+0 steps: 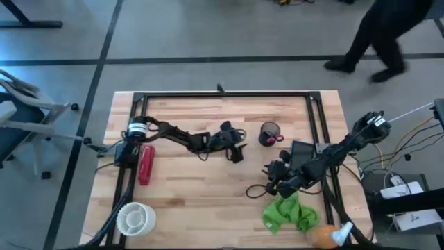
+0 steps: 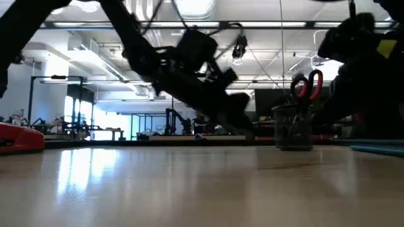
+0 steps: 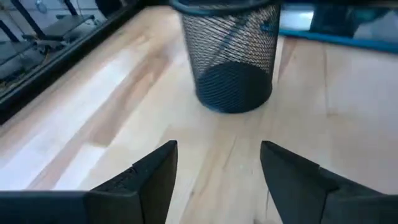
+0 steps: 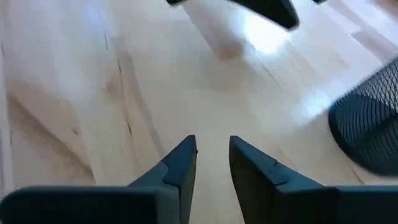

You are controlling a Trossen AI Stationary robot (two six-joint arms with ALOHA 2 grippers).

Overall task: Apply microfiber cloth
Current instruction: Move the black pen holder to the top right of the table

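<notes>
The lime-green microfiber cloth (image 1: 287, 214) lies crumpled on the table near the front right, and no gripper touches it. My right gripper (image 1: 272, 179) hovers over bare wood just beyond the cloth's far edge. In the right wrist view my right gripper (image 4: 212, 163) shows a narrow gap between its fingers with nothing in it. My left gripper (image 1: 236, 147) stands at the table's middle. Its fingers are spread wide in the left wrist view (image 3: 217, 169), pointing toward the black mesh cup (image 3: 230, 56).
The mesh cup (image 1: 269, 133) holds red-handled scissors (image 2: 307, 85). A dark tablet (image 1: 302, 154) lies under my right arm. An orange spray bottle (image 1: 326, 236) sits at the front right edge, a red stapler (image 1: 145, 164) at the left, a white roll (image 1: 135, 217) front left. A person walks beyond the table.
</notes>
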